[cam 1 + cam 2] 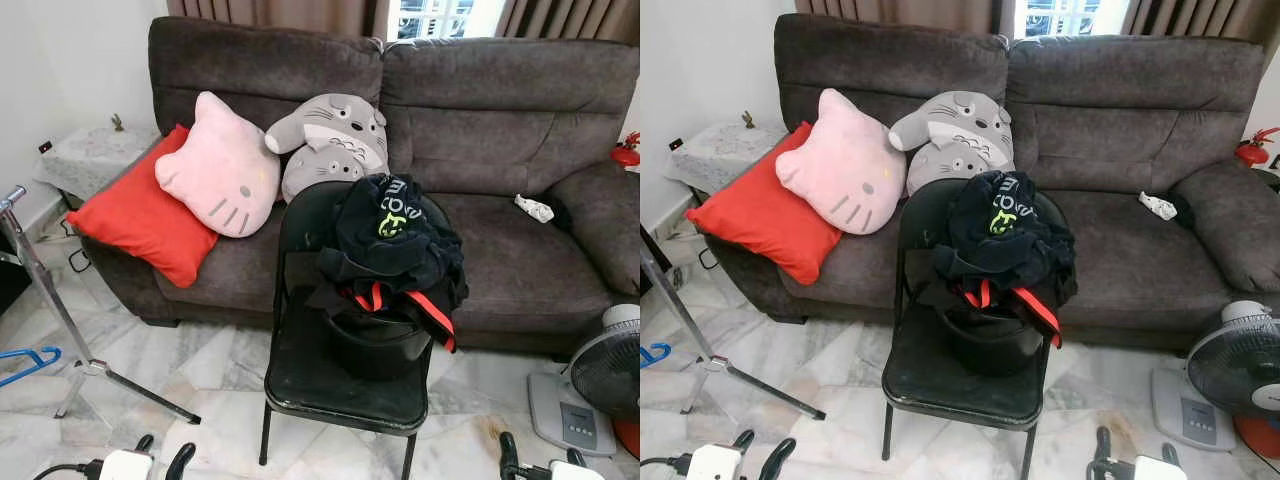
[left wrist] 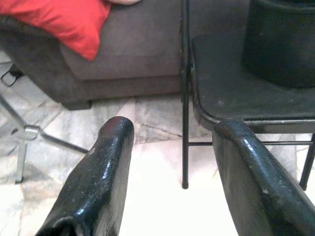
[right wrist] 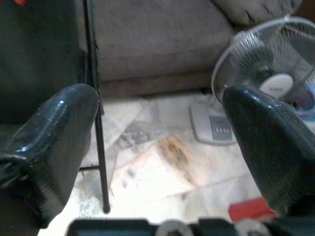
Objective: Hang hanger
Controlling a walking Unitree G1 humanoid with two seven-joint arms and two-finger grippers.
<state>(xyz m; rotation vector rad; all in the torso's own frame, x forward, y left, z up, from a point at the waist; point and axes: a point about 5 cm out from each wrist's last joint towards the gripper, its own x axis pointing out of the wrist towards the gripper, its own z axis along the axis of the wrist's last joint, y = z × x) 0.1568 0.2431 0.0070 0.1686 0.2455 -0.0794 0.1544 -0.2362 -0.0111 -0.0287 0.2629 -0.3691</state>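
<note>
A dark grey sofa point(image 1: 480, 130) is seen across the back of the scene, set on a pale marble floor point(image 1: 200, 380). On its left half a red cushion point(image 1: 140, 218) is propped, overlapped by a pink cat-face cushion point(image 1: 220, 165); beside these, two grey plush toys point(image 1: 330, 140) are stacked against the backrest. A small white object point(image 1: 533, 208) is seen lying on the right seat.

In front of the sofa a black folding chair point(image 1: 335, 375) is placed. A black bucket point(image 1: 378, 345) is stood on its seat, and a heap of dark clothing point(image 1: 395, 245) with red trim and a green print is piled over the bucket and against the chair back.

At the right edge a floor fan point(image 1: 605, 375) is seen. At the left, a metal stand point(image 1: 60, 320) is spread on the floor, with a blue hanger point(image 1: 28, 362) lying partly in view at the left edge, well apart from both grippers.

The left gripper point(image 2: 172, 162) is held low, near the chair's front left leg, its fingers point(image 2: 106, 167) spread and empty. The right gripper point(image 3: 162, 142) is likewise released, nothing held, directed toward the floor between chair and fan.
</note>
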